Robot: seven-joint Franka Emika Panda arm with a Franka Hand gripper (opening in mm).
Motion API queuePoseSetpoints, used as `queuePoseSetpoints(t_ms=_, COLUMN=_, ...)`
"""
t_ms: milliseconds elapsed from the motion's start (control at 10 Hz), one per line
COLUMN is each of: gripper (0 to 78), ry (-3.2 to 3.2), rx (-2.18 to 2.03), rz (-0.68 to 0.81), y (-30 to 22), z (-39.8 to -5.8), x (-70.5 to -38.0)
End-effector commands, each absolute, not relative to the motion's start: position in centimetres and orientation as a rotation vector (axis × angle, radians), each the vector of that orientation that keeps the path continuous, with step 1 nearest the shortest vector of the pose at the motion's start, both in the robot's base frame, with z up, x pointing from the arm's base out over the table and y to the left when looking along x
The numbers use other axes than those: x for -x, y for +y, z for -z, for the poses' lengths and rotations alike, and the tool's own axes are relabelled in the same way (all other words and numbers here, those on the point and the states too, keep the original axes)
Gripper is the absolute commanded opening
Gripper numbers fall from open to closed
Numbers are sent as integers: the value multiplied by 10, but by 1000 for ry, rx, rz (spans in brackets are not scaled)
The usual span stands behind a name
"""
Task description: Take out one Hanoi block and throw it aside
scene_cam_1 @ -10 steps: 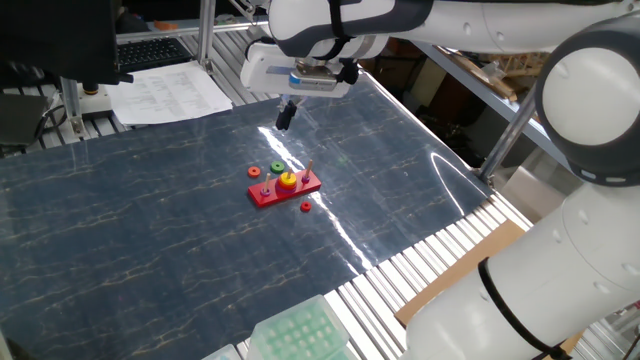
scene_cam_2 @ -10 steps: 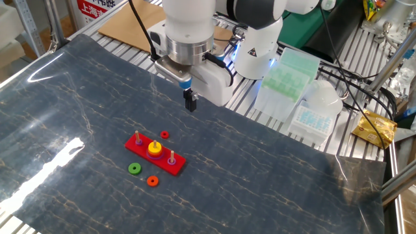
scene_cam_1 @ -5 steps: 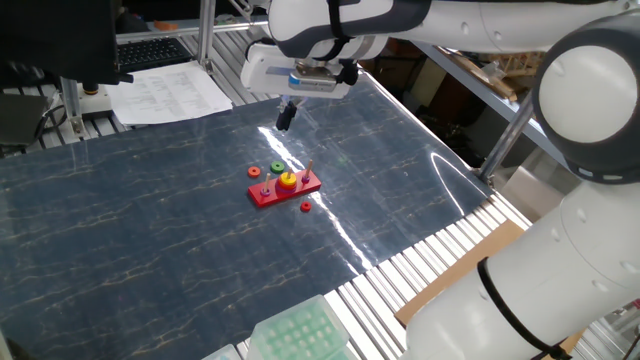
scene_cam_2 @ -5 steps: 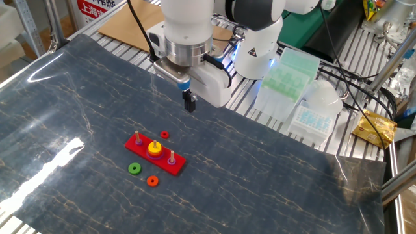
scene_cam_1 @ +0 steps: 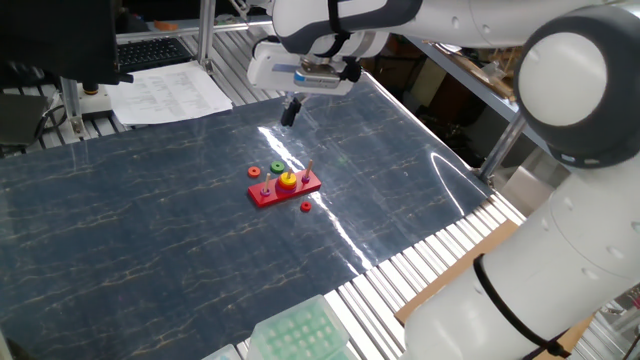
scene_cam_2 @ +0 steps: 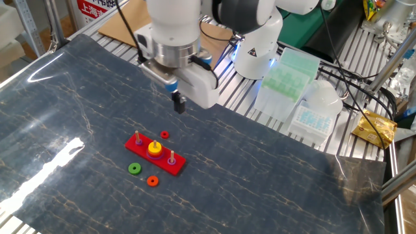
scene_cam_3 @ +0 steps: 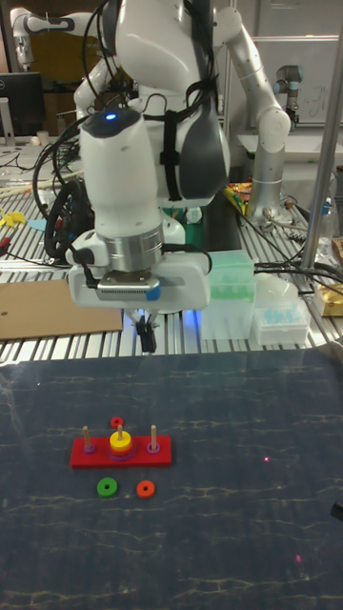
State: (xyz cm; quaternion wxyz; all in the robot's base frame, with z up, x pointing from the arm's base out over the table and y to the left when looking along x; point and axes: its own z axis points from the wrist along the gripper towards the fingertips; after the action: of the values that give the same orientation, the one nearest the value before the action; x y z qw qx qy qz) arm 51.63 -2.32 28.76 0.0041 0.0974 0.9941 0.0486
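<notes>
Since the frames a second ago, the gripper (scene_cam_2: 178,104) has been carried sideways above the table, away from the spot over the far end of the base; in the other fixed view it is now seen further left, in one fixed view slightly right and up. Nothing on the mat has been shifted.

The Hanoi block (scene_cam_2: 155,149), a small yellow ring, is seated on the middle peg of the red base (scene_cam_2: 144,154), over a purple ring (scene_cam_3: 120,453) whose edge is just visible beneath it. It is placed below the fingertips and well apart from them, untouched. The base is laid flat on the dark marbled mat (scene_cam_2: 260,169), with an outer peg standing with a small purple ring at its foot on either side of the yellow ring.

Around the base, three loose rings are laid on the mat: a small red ring (scene_cam_2: 164,134) on the side nearer the fingers, and a green ring (scene_cam_2: 134,168) and an orange ring (scene_cam_2: 153,181) on the side away from them.

The fingers are pointed straight down and are seen pressed close together, with no gap visible between them and nothing held. Beyond the mat, green-lidded tip boxes (scene_cam_2: 286,75) are stacked by the arm's pedestal.
</notes>
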Motion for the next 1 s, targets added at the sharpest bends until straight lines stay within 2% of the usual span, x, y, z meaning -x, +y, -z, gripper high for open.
queuePoseSetpoints(t_ms=100, gripper=0, ry=3111, rx=-308, rz=-142, y=-33, z=-283, x=-521)
queuePoseSetpoints(t_ms=1000, gripper=0, ry=3101, rx=-319, rz=-146, y=-50, z=-278, x=-532)
